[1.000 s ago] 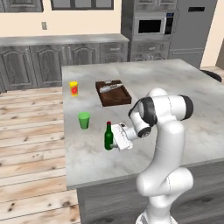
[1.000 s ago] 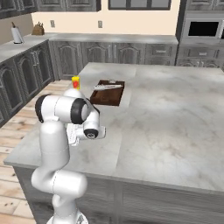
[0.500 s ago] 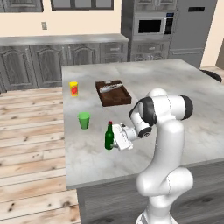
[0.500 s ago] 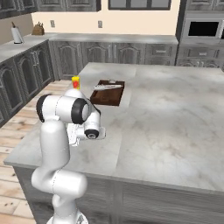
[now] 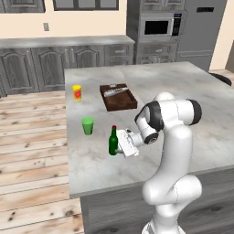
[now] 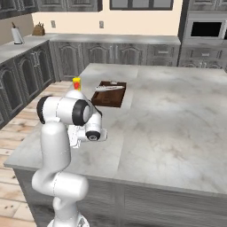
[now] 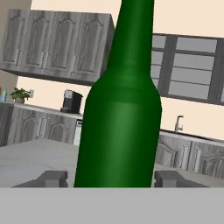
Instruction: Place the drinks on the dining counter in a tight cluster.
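Observation:
A slim dark green glass bottle [image 5: 113, 142] with a red cap stands upright on the pale marble dining counter [image 5: 183, 91], near its left front part. My gripper [image 5: 120, 144] is level with the bottle's body, reaching in from the right. In the hand view the green bottle [image 7: 120, 109] rises between my two fingertips [image 7: 53, 178], and a narrow gap shows on each side, so the gripper [image 7: 111, 177] is open around it. In the right base view my own arm hides the bottle.
A green cup [image 5: 87, 125] stands just left and behind the bottle. A yellow cup with a red mark [image 5: 77, 92] sits farther back, and a dark wooden tray [image 5: 118, 96] with something pale on it lies right of it. The counter's left edge [image 5: 67, 137] is close.
The fingers have spread apart off the green bottle, which stays standing in the same spot. The arm and base have not moved.

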Controlling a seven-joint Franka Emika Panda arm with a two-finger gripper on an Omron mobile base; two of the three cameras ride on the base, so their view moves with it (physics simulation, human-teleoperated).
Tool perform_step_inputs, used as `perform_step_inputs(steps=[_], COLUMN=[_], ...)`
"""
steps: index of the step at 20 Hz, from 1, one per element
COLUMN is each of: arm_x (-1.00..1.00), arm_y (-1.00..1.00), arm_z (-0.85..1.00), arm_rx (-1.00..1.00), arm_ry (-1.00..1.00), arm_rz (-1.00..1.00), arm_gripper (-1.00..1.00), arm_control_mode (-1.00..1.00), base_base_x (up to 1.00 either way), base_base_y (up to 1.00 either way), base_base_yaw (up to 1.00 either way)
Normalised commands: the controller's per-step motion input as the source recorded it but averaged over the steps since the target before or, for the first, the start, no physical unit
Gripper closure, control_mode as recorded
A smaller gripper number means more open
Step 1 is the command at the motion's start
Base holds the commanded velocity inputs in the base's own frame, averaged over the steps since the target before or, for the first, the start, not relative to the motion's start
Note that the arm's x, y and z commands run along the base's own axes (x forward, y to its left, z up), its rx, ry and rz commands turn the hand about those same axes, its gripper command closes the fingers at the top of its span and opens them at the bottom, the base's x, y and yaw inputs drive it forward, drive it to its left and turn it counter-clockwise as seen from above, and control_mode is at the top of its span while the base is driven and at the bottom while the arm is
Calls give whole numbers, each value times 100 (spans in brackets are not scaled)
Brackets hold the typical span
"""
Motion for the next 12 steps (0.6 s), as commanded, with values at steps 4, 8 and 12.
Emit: perform_step_inputs(steps=[4, 8, 12], arm_x=[0, 0, 0], arm_y=[0, 0, -8], arm_z=[-1, 0, 0], arm_rx=[0, 0, 0], arm_ry=[0, 0, 0], arm_rz=[0, 0, 0], arm_gripper=[-100, -100, -100], arm_control_mode=[-100, -100, -100], base_base_x=[0, 0, 0], base_base_y=[0, 0, 0], base_base_yaw=[0, 0, 0])
